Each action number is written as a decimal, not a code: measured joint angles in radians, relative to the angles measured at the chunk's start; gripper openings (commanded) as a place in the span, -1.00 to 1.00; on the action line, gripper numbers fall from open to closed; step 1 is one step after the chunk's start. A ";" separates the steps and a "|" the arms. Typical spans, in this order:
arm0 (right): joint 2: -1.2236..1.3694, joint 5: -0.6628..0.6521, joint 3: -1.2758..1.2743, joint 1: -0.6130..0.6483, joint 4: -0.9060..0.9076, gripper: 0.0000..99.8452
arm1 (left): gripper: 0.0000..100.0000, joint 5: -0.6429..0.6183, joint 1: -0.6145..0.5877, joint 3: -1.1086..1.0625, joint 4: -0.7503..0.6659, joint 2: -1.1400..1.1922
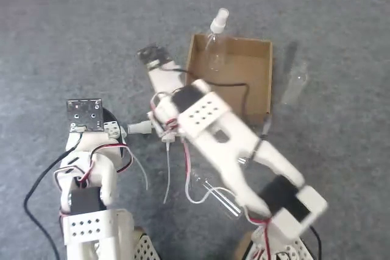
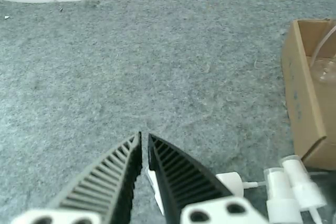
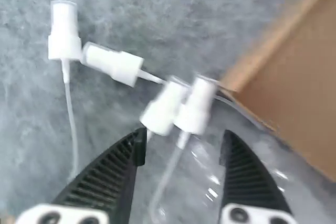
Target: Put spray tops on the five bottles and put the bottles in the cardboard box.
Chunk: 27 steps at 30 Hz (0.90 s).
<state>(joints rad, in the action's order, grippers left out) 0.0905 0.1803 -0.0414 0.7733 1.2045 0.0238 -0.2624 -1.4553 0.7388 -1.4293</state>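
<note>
While the right pincer (image 3: 184, 134) hangs spread over light, probably slippery spray tops (image 3: 160, 111), likely best gripped at their collars, the left pincer (image 2: 144, 136) sits pressed together.

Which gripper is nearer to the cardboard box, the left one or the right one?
Right. The right gripper hangs over the spray tops beside a corner of the cardboard box; the left gripper is farther off, with those tops between it and the box.

Rough carpet (image 1: 61, 41), matt cardboard box (image 1: 244, 68), glossy clear plastic bottle (image 1: 214, 50), smooth plastic spray tops (image 3: 113, 64)
</note>
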 measured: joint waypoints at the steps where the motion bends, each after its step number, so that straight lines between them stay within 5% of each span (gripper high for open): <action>1: -0.032 -0.026 0.000 -0.020 0.031 -0.72 | -0.98 0.000 0.000 0.000 0.000 0.000; 14: -0.390 -0.382 0.000 -0.508 0.408 -0.82 | -0.98 0.000 0.000 0.000 -0.005 0.000; 21: -0.388 -0.517 0.000 -0.852 0.351 -0.62 | -0.98 0.000 -0.002 -0.015 -0.043 0.000; 27: -0.184 -0.511 0.000 -0.910 0.183 -0.52 | -0.98 0.000 -0.002 -0.015 -0.043 0.000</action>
<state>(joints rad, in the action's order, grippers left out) -0.0936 -0.3307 -0.0414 -0.1366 1.3871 0.0238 -0.2639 -1.4707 0.6958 -1.4293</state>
